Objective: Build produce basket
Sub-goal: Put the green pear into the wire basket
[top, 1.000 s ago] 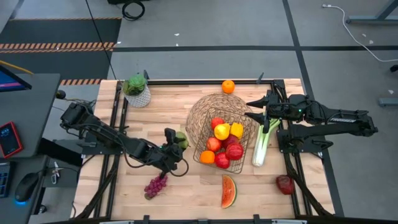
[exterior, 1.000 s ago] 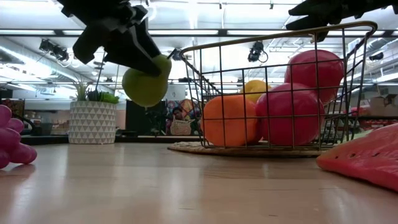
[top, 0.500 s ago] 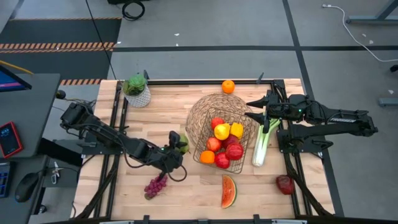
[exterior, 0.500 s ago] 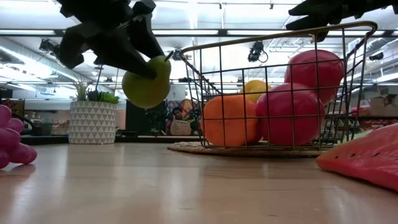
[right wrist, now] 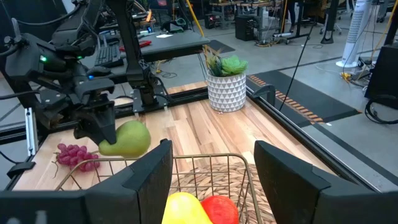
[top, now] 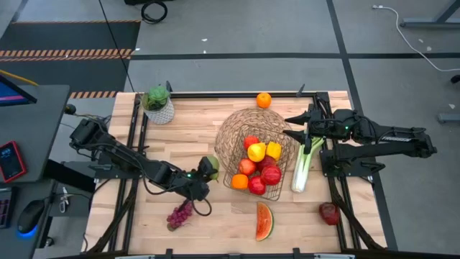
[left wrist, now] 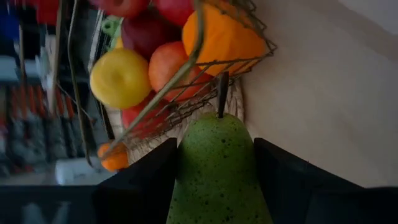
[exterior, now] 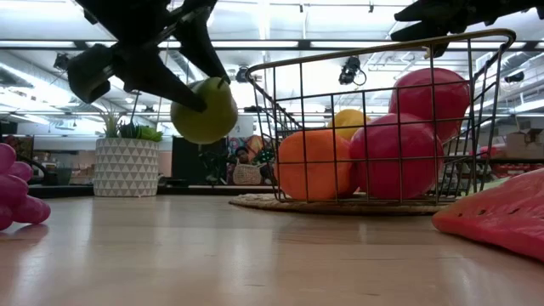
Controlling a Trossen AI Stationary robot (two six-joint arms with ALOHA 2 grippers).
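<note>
1. In the low view the left gripper (exterior: 183, 81) is cut off by the top edge; only its dark fingers clamping the green pear (exterior: 204, 110) show, with the pear clear of the table (exterior: 255, 255).
2. From above, most of the pear (top: 210, 166) is covered by the left gripper (top: 202, 175), so only a green edge shows just beside the basket (top: 248, 129).
3. The left wrist view shows the pear (left wrist: 217, 168) pinched between both fingers (left wrist: 146, 180), stem pointing at the basket's wire corner (left wrist: 205, 68).
4. The right gripper (top: 293, 126) sits at the basket's far-right rim, its fingers part open with nothing between them; in the low view only a dark tip shows above the rim.
5. The basket stands on a woven mat, and the mesh partly hides its contents: red apples (top: 271, 175), an orange (top: 239, 181) and yellow pieces (top: 256, 152).
6. The celery stalk (top: 305, 167) lies on the table right of the basket, its upper end under the right arm.
7. Outside the basket: purple grapes (top: 179, 214) near the front left, a watermelon slice (top: 264, 220) at the front, a dark red fruit (top: 329, 213) at the front right, another orange (top: 264, 100) at the far edge.
8. A potted plant (top: 157, 103) stands at the far left corner.
</note>
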